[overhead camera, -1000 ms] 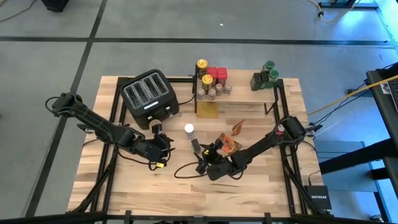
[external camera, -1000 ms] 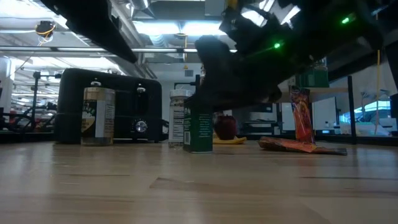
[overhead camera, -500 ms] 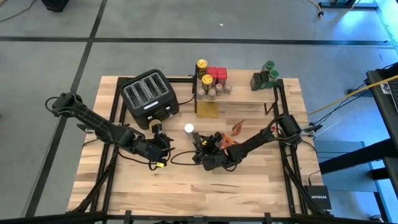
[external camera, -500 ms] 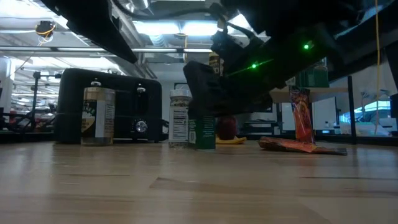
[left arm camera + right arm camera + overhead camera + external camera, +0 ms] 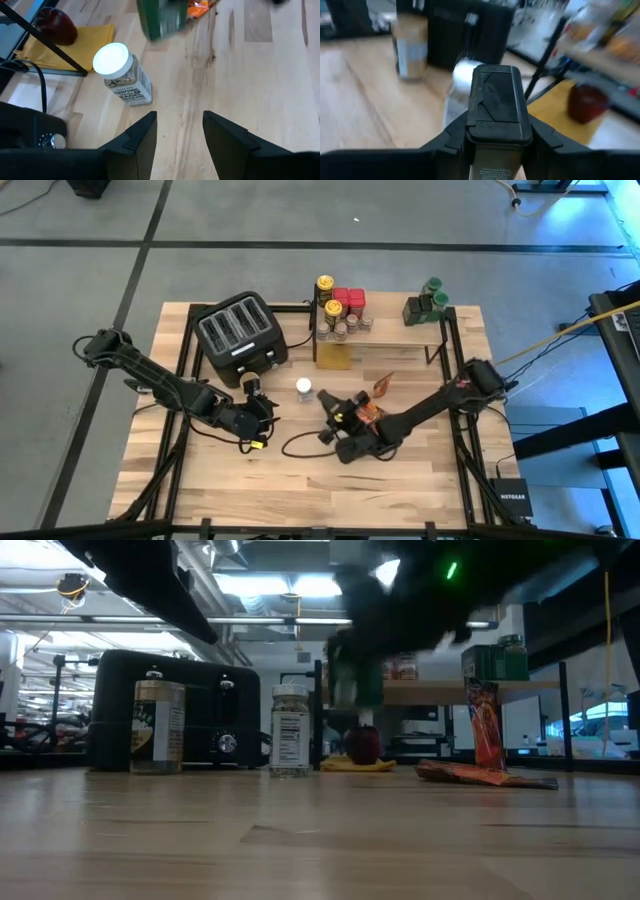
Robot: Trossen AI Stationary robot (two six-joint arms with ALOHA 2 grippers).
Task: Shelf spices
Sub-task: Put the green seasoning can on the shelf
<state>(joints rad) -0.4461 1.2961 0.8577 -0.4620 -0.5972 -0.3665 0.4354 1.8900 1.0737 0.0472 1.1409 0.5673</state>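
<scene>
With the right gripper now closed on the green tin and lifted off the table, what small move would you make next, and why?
Probably carry it toward the shelf. The right gripper clamps the green tin, which hangs clear of the tabletop, and the plank has bare space between its two jar groups. The left gripper waits open near the white-lidded jar.

A: Identify the appliance on the table [image 5: 200, 480].

B: A black four-slot toaster [image 5: 239, 335] stands at the far left of the wooden top, set at an angle. Its front panel carries round knobs, visible in the low view.

A: Other items?

B: A yellow cloth [image 5: 335, 356] lies flat beside the toaster. A dark red apple [image 5: 362, 744] rests on it. The table stands on a grey floor [image 5: 90, 220] marked with dark lines. A yellow cable [image 5: 545, 340] hangs above the floor at the right.
</scene>
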